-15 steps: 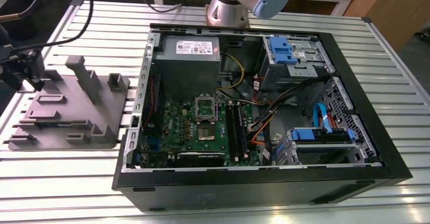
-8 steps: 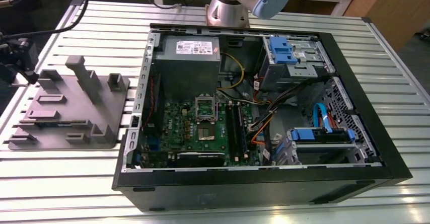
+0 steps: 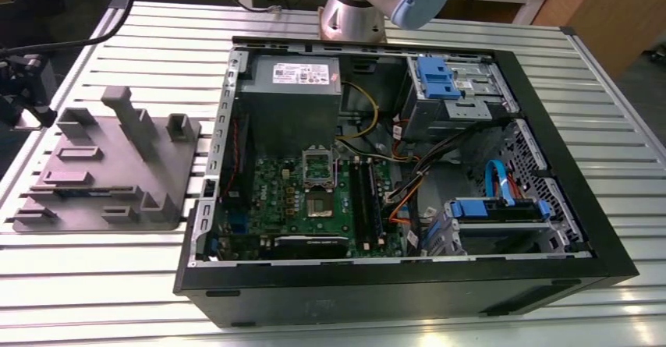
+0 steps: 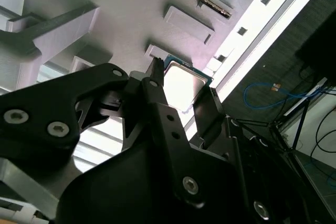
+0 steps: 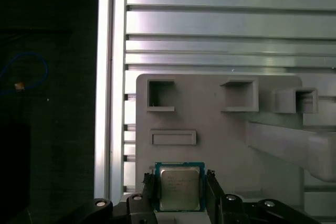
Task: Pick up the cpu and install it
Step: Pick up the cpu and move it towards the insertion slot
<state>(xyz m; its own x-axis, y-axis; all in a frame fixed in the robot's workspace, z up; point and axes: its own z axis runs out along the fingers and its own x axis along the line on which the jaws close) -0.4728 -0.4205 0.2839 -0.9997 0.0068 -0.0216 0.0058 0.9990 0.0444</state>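
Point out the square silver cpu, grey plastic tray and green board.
Square silver cpu [image 5: 179, 188]: first wrist view, metal top.
Grey plastic tray [image 5: 220, 145]: first wrist view, bare surface.
Green board [image 3: 273, 207]: exterior view, bare area.

The tray [image 3: 104, 140] lies flat on the counter [image 3: 104, 285] at the exterior view's left. The open computer case [image 3: 416, 285] lies on its side just beside it, toward the exterior view's right. The arm base [image 3: 354, 15] stands on the counter behind the case.

Inside the case, the circuit board [image 3: 312, 207] lies on the floor at the side nearer the tray. The socket frame [image 3: 318, 168] sits on the board, and the metal box [image 3: 292, 105] sits behind the board. The drive bay [image 3: 448, 82] occupies the far corner at the exterior view's right, with the drive cage [image 3: 500, 214] in front of it.

In the first wrist view, the cpu [image 5: 179, 188] sits at the tip of the gripper [image 5: 180, 181], over the tray near one of its edges.
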